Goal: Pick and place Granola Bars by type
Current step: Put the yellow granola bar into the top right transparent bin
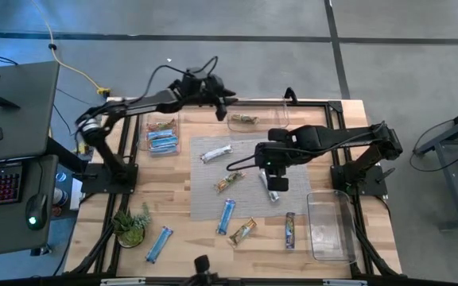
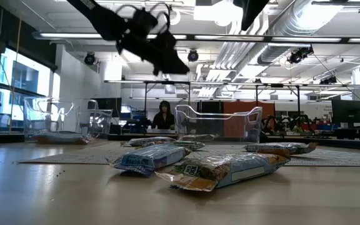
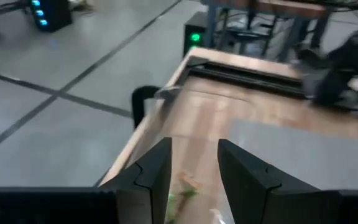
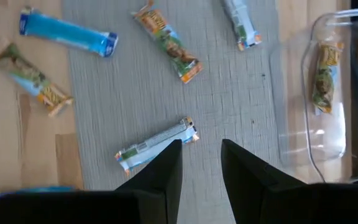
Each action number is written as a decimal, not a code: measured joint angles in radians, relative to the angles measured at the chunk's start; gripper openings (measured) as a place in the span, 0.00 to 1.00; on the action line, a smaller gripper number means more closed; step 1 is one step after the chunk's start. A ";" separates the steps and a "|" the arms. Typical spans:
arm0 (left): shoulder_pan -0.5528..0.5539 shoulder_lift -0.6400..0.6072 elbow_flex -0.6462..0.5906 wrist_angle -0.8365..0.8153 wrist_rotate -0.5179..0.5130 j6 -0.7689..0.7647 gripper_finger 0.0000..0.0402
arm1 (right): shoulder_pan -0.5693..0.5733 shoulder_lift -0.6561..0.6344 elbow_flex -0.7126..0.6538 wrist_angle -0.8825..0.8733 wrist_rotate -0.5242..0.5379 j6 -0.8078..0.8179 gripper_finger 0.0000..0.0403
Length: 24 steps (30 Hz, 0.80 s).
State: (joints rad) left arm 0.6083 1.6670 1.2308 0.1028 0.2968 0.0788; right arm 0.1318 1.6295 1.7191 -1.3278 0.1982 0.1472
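From above, no wrapper writing is legible. The left pincer point(image 1: 223, 103) hovers by the far clear bin point(image 1: 273, 119) holding one tan bar point(image 1: 243, 120); the right pincer point(image 1: 273, 184) hangs over a silver bar point(image 1: 272, 191) on the grey mat point(image 1: 249, 171). Level view: bars lie on the tabletop point(image 2: 74, 194). Wrist views: both pincers parted, empty.

left tool point(image 1: 223, 102): raised, fingers parted, empty | right tool point(image 1: 272, 179): raised, fingers parted, empty

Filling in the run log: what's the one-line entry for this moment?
left hand: open, raised by far bin | bar in bin | right hand: open, over mat
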 joint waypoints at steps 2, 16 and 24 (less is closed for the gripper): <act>-0.001 -0.061 0.000 -0.100 0.014 -0.006 0.32 | 0.000 0.000 0.000 0.003 0.003 0.037 0.23; -0.201 -0.192 -0.091 -0.748 -0.153 -0.004 0.32 | 0.049 0.006 0.000 0.024 0.137 0.198 0.23; -0.338 -0.190 -0.350 -0.366 -0.229 -0.004 0.32 | 0.053 0.006 0.000 0.025 0.129 0.174 0.23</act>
State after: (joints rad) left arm 0.2700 1.4769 0.8809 -0.2633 0.0682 0.0746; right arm 0.1844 1.6360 1.7191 -1.3025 0.3269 0.3212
